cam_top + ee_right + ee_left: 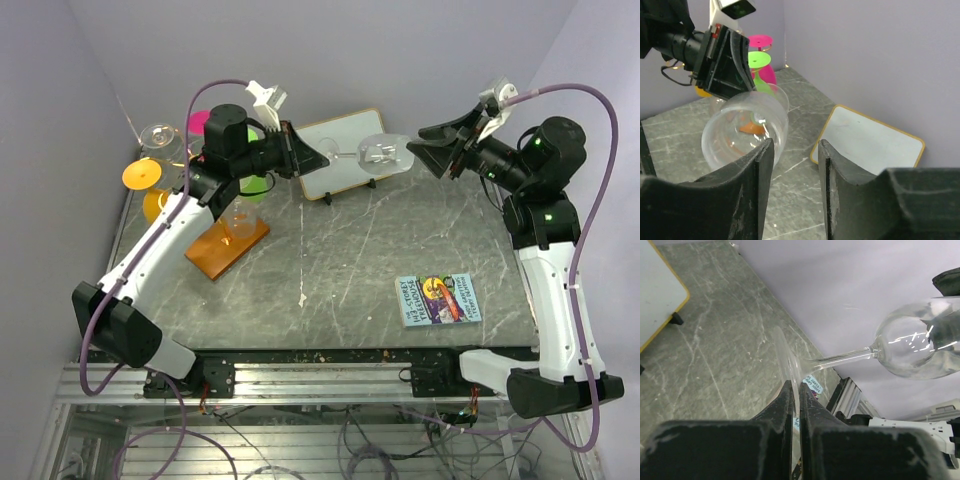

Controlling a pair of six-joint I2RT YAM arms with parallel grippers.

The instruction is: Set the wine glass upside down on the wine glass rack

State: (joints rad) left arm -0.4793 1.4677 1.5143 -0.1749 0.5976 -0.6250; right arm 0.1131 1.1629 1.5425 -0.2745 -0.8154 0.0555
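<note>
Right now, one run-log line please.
left gripper: shut on foot of wine glass | glass: horizontal, midair | right gripper: open beside bowl | wine glass rack: glass not on it

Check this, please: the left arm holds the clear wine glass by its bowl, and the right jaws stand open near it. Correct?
No: the left gripper holds the wine glass by its foot, not its bowl, as the left wrist view shows. The right gripper does have open jaws near it.

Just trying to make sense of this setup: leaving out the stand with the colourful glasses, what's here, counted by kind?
Robot arms: 2
Clear wine glass: 1
Whiteboard: 1
Book: 1
Total: 5
</note>
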